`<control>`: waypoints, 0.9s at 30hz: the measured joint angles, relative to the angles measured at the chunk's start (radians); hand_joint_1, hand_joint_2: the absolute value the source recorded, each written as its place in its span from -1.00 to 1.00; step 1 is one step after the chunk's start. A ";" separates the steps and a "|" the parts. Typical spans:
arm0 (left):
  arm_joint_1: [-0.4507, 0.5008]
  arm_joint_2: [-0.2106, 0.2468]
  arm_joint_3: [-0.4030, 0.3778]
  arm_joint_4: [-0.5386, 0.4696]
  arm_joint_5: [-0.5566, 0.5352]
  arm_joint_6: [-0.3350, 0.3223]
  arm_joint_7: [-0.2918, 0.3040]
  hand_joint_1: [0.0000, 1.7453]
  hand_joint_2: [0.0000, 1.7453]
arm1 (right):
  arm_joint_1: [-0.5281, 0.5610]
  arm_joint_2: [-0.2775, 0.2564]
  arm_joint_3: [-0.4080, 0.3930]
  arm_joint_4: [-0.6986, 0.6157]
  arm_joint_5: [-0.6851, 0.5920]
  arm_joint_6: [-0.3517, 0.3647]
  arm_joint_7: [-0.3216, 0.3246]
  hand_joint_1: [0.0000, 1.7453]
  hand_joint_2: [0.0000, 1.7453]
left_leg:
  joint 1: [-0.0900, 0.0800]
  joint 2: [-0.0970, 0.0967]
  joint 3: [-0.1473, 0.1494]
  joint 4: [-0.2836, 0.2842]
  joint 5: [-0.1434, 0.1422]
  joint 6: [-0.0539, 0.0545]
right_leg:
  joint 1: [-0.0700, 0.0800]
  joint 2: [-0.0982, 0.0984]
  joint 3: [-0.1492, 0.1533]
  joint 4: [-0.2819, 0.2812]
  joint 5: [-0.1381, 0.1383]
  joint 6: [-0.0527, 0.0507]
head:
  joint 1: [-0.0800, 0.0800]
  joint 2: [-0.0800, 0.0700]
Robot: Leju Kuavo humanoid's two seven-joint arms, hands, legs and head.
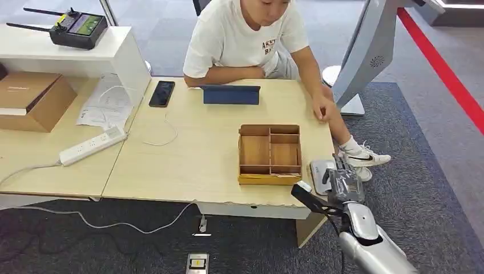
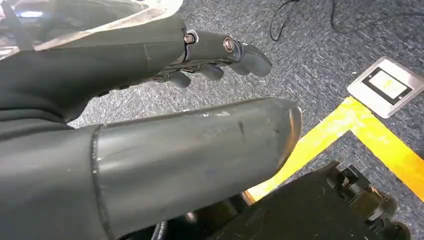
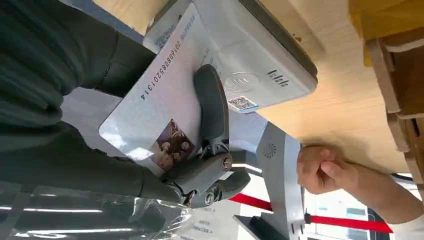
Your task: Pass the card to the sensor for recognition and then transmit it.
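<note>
- At the table's [image 1: 188,154] five-o'clock corner, the right hand [image 1: 341,184] pinches the card [image 3: 160,112] flat over the white sensor [image 1: 318,169] (photo side up).
- Left hand [image 2: 220,55] hangs above carpet, fingers loosely curled, holding nothing.
- At nine o'clock from the sensor sits a wooden tray [image 1: 269,154].

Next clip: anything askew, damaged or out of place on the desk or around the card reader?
Nothing stands out. The right robot hand holds the card over the white reader at the table corner; the wooden tray sits square.
</note>
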 joint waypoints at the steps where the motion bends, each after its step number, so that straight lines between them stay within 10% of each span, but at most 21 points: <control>1: 0.000 0.000 0.000 0.000 -0.001 0.000 0.000 -1.00 -1.00 | 0.000 0.001 0.000 0.002 -0.003 -0.002 -0.001 1.00 1.00 | 0.000 0.000 0.000 0.000 0.000 0.000 | 0.000 0.000 0.000 0.000 0.000 0.000 | 0.000 0.000; 27: -0.010 -0.005 0.000 0.000 -0.046 -0.021 -0.002 -1.00 -1.00 | -0.072 -0.031 -0.080 -0.365 0.105 -0.039 0.070 1.00 1.00 | 0.000 0.000 -0.001 0.000 0.000 0.000 | 0.000 0.000 0.000 0.000 0.000 0.000 | 0.000 0.000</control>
